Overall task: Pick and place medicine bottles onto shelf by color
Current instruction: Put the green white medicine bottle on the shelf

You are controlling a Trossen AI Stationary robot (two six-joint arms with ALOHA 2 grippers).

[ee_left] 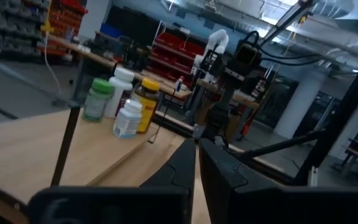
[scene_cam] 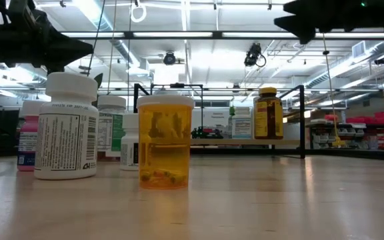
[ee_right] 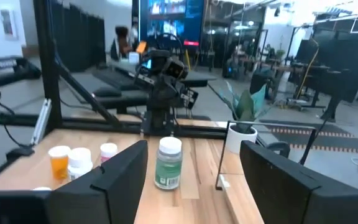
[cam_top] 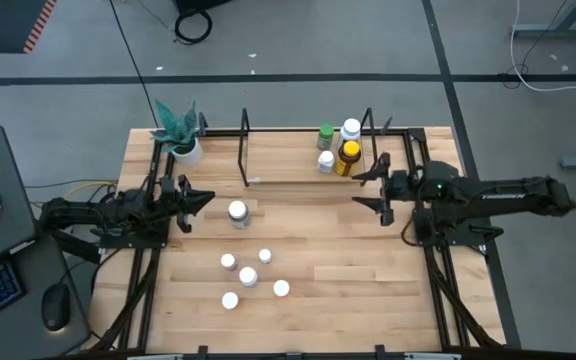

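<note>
**Both arms raised over the table; neither holds a bottle**

The left gripper (cam_top: 206,198) sits at the table's left side with its fingers (ee_left: 185,171) pressed together and nothing between them. Just ahead of its tips, toward the table's middle, a white-capped bottle (cam_top: 237,212) stands upright on the tabletop (cam_top: 368,270), apart from the gripper.

The right gripper (cam_top: 360,190) sits at the table's right side, its fingers (ee_right: 126,171) spread apart with only air between them. Just beside it, toward the table's far edge, is the right end of the shelf (cam_top: 288,168). Four bottles stand there in a tight group: a green-capped bottle (cam_top: 325,135), a white bottle (cam_top: 351,129), a small white bottle (cam_top: 326,160) and an amber bottle with a yellow cap (cam_top: 348,156).

Between the two grippers, nearer the table's front edge, five more white-capped bottles (cam_top: 248,277) stand loosely clustered. The low view shows one of them as a clear orange bottle (scene_cam: 165,141), upright.

A potted plant (cam_top: 181,135) stands beyond the left gripper at the far left corner.
</note>
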